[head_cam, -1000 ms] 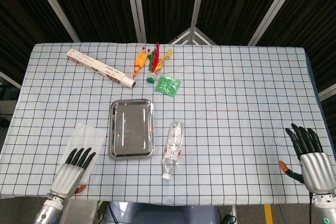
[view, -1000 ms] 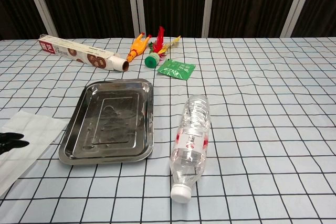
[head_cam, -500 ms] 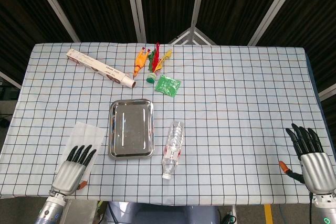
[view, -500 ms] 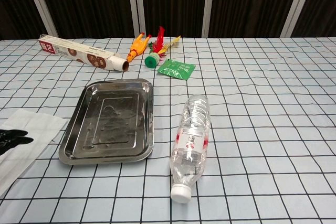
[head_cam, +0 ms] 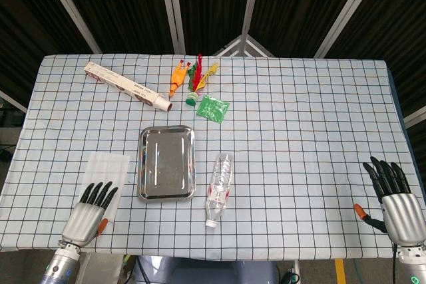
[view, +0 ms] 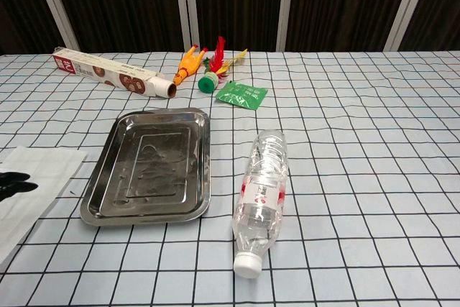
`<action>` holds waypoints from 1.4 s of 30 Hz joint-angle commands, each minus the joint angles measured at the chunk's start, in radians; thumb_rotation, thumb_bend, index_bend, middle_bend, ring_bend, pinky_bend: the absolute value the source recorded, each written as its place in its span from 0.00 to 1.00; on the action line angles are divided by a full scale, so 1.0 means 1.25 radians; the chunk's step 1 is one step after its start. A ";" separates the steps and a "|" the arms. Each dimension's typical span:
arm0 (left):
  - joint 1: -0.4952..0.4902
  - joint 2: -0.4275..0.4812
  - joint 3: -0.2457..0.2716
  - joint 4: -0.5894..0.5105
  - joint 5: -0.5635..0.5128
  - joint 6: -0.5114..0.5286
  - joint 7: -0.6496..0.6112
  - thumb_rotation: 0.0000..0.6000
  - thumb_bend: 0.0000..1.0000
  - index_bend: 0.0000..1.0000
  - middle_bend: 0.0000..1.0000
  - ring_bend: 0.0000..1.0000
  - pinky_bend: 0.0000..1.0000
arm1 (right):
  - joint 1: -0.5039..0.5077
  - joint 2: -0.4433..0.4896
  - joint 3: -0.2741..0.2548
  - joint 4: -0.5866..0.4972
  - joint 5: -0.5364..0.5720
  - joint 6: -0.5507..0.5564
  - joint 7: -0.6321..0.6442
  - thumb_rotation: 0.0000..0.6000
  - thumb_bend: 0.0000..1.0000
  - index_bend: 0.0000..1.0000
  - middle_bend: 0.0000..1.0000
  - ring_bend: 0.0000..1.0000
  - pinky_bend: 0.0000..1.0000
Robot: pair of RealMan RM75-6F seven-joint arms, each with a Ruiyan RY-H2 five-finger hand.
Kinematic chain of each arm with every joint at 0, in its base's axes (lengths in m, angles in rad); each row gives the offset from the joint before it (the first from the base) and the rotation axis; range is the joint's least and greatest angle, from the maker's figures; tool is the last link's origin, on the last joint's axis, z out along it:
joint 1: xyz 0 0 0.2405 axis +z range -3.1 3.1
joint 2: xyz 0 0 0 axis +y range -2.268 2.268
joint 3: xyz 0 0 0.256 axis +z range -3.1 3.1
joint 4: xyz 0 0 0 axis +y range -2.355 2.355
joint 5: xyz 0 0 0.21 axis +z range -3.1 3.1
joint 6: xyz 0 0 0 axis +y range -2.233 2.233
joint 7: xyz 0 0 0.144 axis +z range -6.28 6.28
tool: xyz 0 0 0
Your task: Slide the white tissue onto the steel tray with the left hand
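Observation:
The white tissue (head_cam: pixel 108 172) lies flat on the checked cloth, just left of the steel tray (head_cam: pixel 166 163), with a narrow strip of cloth between them. My left hand (head_cam: pixel 91 208) is at the tissue's near end, its fingers stretched out flat and apart, and the fingertips (head_cam: pixel 100 191) rest on the sheet. In the chest view only the dark fingertips (view: pixel 11 182) show, at the left edge on the tissue (view: pixel 39 172), and the tray (view: pixel 108 177) stands empty. My right hand (head_cam: pixel 395 197) hovers at the table's front right corner, fingers spread and holding nothing.
A clear plastic bottle (head_cam: pixel 219 181) lies right of the tray, its cap toward the front edge. At the back are a long wrap box (head_cam: pixel 128 86), colourful toys (head_cam: pixel 190 78) and a green packet (head_cam: pixel 213 108).
The tissue has turned from tilted to square with the table and shifted slightly left, away from the tray. My left hand has drawn a little left and toward the back edge. The right hand is still.

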 commanded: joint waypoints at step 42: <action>-0.019 -0.056 -0.024 -0.023 -0.066 -0.023 0.036 1.00 0.30 0.00 0.00 0.00 0.00 | -0.003 0.001 0.001 -0.001 0.004 0.001 0.004 1.00 0.29 0.00 0.00 0.00 0.00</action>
